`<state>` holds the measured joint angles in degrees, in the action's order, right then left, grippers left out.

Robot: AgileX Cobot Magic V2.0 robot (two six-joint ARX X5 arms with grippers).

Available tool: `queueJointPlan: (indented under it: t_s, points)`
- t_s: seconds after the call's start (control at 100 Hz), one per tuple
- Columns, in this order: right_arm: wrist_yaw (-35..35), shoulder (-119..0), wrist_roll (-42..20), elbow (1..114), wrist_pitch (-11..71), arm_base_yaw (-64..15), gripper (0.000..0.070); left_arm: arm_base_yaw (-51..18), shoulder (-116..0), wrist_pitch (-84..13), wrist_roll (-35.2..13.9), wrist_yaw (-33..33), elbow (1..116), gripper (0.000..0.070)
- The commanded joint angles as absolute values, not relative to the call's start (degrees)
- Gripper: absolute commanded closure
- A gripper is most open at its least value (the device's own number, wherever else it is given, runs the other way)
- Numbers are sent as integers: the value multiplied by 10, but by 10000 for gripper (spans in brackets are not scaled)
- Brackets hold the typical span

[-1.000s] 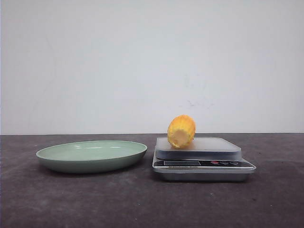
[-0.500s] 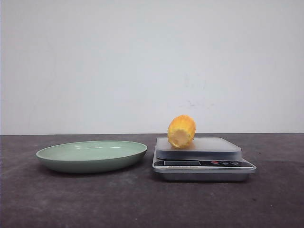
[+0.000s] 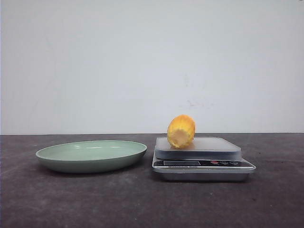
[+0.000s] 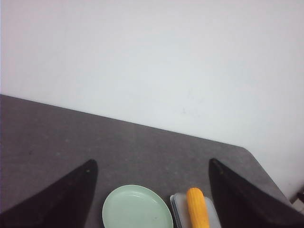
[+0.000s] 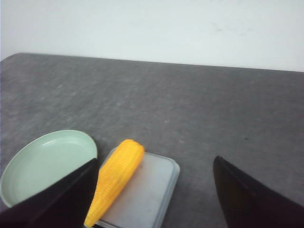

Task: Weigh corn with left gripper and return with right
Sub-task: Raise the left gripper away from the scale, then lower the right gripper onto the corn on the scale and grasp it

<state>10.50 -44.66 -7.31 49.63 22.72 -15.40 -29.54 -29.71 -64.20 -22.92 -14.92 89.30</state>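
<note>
The orange-yellow corn [image 3: 181, 131] lies on the left part of the grey kitchen scale's platform [image 3: 209, 145], its pale cut end facing the camera. From the left wrist view the corn [image 4: 197, 207] and scale [image 4: 213, 214] sit far below, between the spread black fingers of my left gripper [image 4: 153, 171], which is open and holds nothing. In the right wrist view the corn [image 5: 116, 178] lies on the scale [image 5: 147, 192] below my right gripper [image 5: 156, 166], also open and empty. Neither gripper appears in the front view.
A shallow pale-green plate [image 3: 91, 155] stands left of the scale on the dark table; it also shows as the plate [image 4: 137, 209] and the plate [image 5: 42, 159]. The scale's display and buttons [image 3: 202, 163] face the front. A white wall stands behind.
</note>
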Motion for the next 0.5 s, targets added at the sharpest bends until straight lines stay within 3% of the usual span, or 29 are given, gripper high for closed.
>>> queueJointPlan:
  t_s: [0.0, 0.49]
  points:
    - [105, -468, -74, 507, 210, -170, 185, -286, -293, -642, -214, -140, 901, 279]
    - [74, -712, -124, 645, 238, -287, 169, -243, -287, -712, -190, -137, 901, 279]
